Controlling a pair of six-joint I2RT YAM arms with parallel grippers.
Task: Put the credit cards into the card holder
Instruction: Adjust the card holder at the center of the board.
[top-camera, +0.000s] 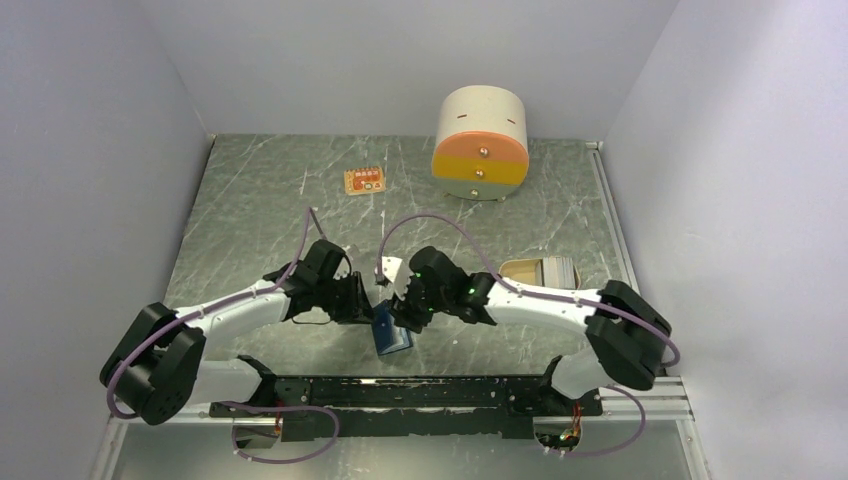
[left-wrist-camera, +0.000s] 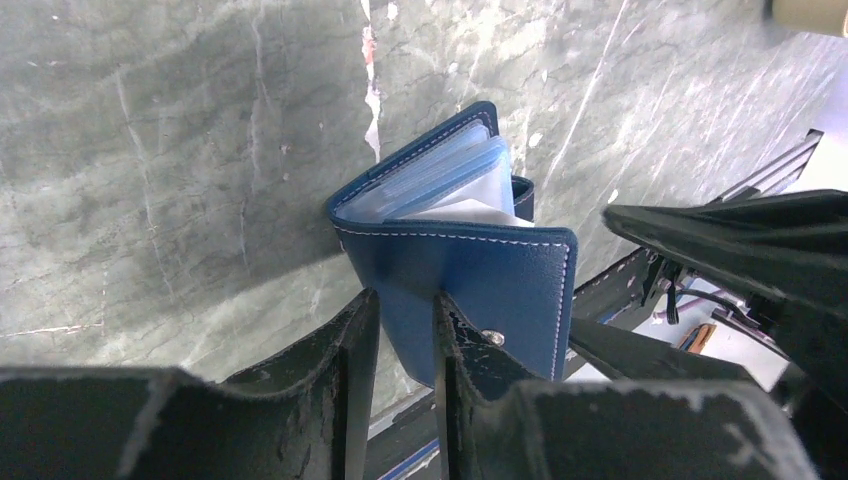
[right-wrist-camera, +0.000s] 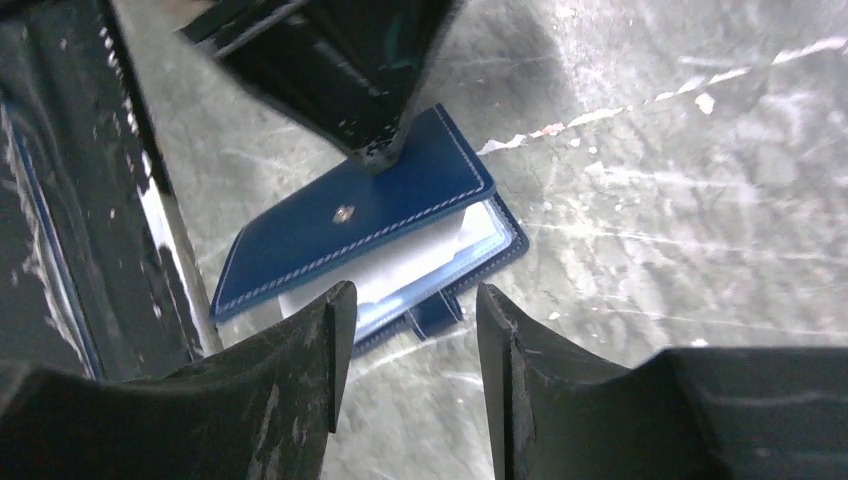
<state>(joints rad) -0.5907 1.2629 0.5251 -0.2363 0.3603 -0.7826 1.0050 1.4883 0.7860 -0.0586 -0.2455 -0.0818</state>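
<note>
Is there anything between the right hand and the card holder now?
Nothing visible does. The right hand hangs open just above the card holder, with only air between them. The left hand pinches the holder's cover at one edge, beside the right hand's way down rather than in it.

A cream-and-orange drawer unit (top-camera: 481, 143) and small orange tag (top-camera: 365, 181) sit on the marbled table (top-camera: 260, 200).

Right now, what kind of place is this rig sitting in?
Probably a lab test cell, not a home or shop. Plain grey walls box in a marbled green table, two arms are bolted to a rail at its near edge, and the few props, like a round drawer unit, look staged.
</note>
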